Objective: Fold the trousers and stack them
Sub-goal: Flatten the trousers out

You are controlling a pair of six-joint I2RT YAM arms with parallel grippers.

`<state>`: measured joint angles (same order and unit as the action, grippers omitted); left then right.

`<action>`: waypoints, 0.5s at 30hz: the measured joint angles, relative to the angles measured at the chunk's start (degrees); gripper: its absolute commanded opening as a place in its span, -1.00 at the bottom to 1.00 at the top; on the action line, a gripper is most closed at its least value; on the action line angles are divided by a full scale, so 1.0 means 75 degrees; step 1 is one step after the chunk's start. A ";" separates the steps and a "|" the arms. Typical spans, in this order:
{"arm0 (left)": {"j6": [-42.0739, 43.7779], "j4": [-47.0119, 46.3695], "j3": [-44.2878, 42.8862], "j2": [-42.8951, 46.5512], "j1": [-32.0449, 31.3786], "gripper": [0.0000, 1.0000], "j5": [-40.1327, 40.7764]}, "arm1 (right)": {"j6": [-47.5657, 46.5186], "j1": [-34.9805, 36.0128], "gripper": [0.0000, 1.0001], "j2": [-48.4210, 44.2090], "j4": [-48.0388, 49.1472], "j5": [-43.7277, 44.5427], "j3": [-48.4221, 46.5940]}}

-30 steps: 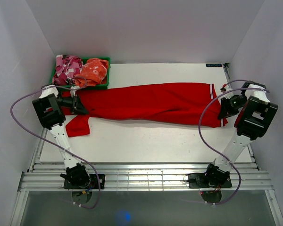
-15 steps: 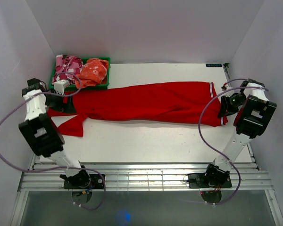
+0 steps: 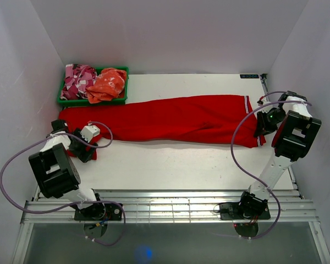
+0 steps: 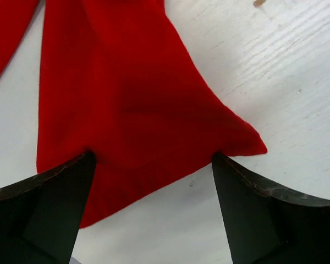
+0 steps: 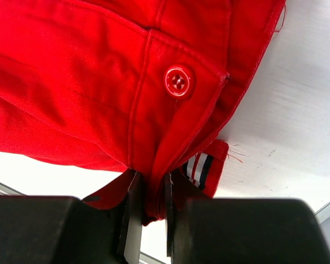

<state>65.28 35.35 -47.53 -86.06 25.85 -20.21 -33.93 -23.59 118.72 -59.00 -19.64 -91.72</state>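
**Item: trousers** (image 3: 181, 118). One red pair, spread flat on the table (image 3: 181, 165). Long axis runs left to right, spanning the gap between the two grippers. Waist end is at the right gripper, leg ends at the left.

**Left gripper** (image 4: 153, 165). Jaws at full spread, holding nothing. A loose leg end (image 4: 143, 110) lies flat on the table directly ahead of the fingers and partly between them, apart from both pads. The rest of the garment runs away from this tool, ahead and to its right. Arm is bent low over the near-left part of the table, wrist tipped down toward the cloth.

**Right gripper** (image 5: 150, 203). Jaws nearly closed, pinching the waistband edge just below the button (image 5: 179, 81). Cloth extends from the fingers toward the other arm. Arm stands at the table's right edge, wrist turned inward.

**Bin** (image 3: 107, 102). Green, holding other garments, beyond the left gripper.

**Assessment.** The left arm is nearer the leg ends. A fold would likely carry them along the long axis toward the pinned waist.
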 measured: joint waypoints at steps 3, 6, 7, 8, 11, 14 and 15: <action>0.0020 -0.0070 -0.0382 -0.0542 -0.0067 0.01 0.0012 | -0.0026 0.0012 -0.85 0.0000 0.0015 0.0020 0.0006; -0.0172 0.0533 -0.1399 -0.1376 -0.0143 -1.00 -0.0050 | -0.0090 0.0015 -0.85 0.0000 0.0015 0.0029 0.0009; -0.0356 0.0968 -0.1970 -0.1754 -0.0117 -1.00 -0.0221 | -0.0117 0.0015 -0.85 -0.0003 0.0020 0.0044 0.0009; -0.0507 0.1373 -0.2544 -0.2113 -0.0055 -1.00 -0.0478 | -0.0140 0.0017 -0.85 -0.0003 0.0023 0.0058 0.0009; -0.1032 0.3302 -0.4811 -0.3156 0.0396 -1.00 -0.1644 | -0.0239 0.0029 -0.85 -0.0017 0.0055 0.0175 0.0009; -0.1661 0.4025 -0.6146 -0.3628 0.0965 -1.00 -0.2500 | -0.0367 0.0058 -0.85 -0.0023 0.0067 0.0297 0.0000; -0.1862 0.4234 -0.6289 -0.3678 0.1160 -1.00 -0.2699 | -0.0408 0.0064 -0.85 -0.0023 0.0067 0.0338 -0.0003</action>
<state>51.31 67.11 -94.70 -113.65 34.54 -40.45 -36.99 -23.11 118.54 -58.50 -17.10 -91.74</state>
